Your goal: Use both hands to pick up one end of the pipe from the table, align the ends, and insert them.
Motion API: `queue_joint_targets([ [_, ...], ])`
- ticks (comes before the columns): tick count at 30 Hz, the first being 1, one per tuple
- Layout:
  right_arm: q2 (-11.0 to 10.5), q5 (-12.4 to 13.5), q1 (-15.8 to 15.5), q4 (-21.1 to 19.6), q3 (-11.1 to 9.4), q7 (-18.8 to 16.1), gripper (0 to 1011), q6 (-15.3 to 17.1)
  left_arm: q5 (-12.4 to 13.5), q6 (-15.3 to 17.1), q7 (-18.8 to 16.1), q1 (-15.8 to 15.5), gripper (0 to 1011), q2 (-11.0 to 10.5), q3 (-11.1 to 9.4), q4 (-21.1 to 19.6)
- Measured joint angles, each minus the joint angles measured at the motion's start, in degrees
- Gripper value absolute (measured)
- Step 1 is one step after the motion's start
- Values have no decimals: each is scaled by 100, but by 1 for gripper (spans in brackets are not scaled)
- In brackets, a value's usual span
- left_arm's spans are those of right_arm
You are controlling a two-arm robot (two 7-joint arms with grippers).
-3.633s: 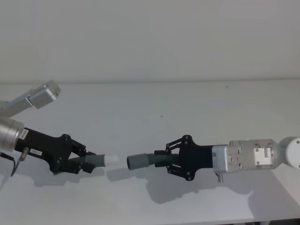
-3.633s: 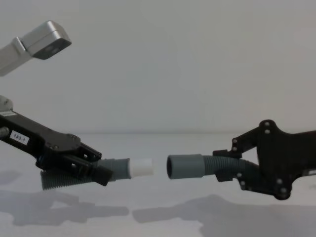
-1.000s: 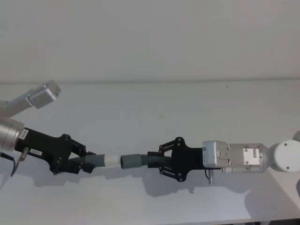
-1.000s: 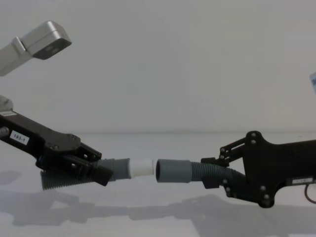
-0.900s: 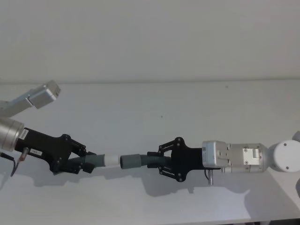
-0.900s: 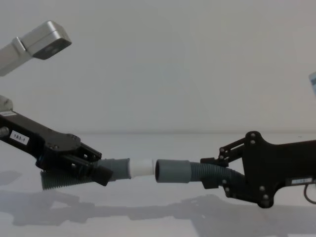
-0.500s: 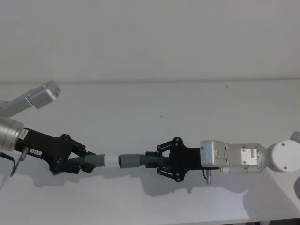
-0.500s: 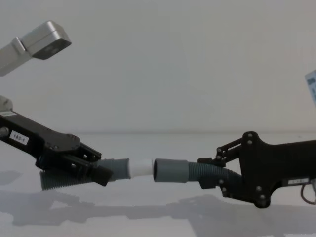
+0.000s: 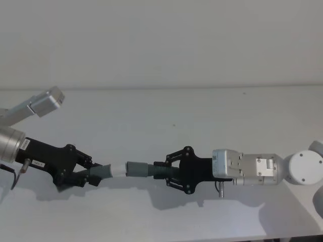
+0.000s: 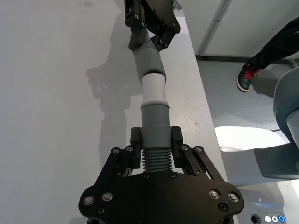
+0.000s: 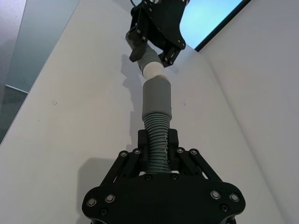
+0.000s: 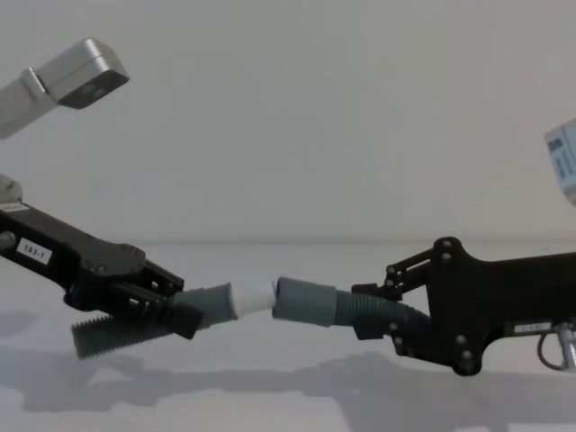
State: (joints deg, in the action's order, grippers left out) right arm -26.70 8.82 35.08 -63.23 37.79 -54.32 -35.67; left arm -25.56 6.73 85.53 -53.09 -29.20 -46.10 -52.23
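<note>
Ribbed grey hose filled both grips: your left gripper (image 9: 91, 175) was clamped on the piece with the white tube tip (image 12: 256, 300), your right gripper (image 9: 160, 174) on the ribs behind the wide grey cuff (image 12: 304, 301). You held both above the table (image 9: 202, 116), tip just entering the cuff's mouth — the two cuffs bent upward toward the joint. You could expect the hose to be light and springy, flexing under push — so holding close behind each cuff, as you did, looked wise.
</note>
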Motion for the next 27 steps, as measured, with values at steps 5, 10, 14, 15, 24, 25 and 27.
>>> queue_joint_targets([
  [5, 24, 16, 14, 18, 15, 22, 214, -2, -3, 0, 1, 0, 339, 13, -2, -3],
  [10, 33, 35, 27, 32, 33, 50, 214, -3, -3, 0, 1, 0, 339, 11, -2, -3],
  [14, 35, 51, 34, 39, 46, 63, 214, -2, -3, 0, 1, 0, 339, 9, -1, -3],
  [15, 35, 54, 37, 40, 49, 65, 214, -2, -3, 0, 1, 0, 339, 9, -1, -3],
  [24, 28, 90, 60, 49, 85, 77, 214, 2, -1, 0, 1, 0, 339, 7, 0, 0],
  [25, 25, 93, 63, 49, 91, 77, 214, 3, -1, 0, 1, 0, 339, 7, 0, 0],
  [27, 19, 105, 71, 50, 100, 73, 214, 3, -1, 0, 1, 0, 339, 7, 0, 0],
])
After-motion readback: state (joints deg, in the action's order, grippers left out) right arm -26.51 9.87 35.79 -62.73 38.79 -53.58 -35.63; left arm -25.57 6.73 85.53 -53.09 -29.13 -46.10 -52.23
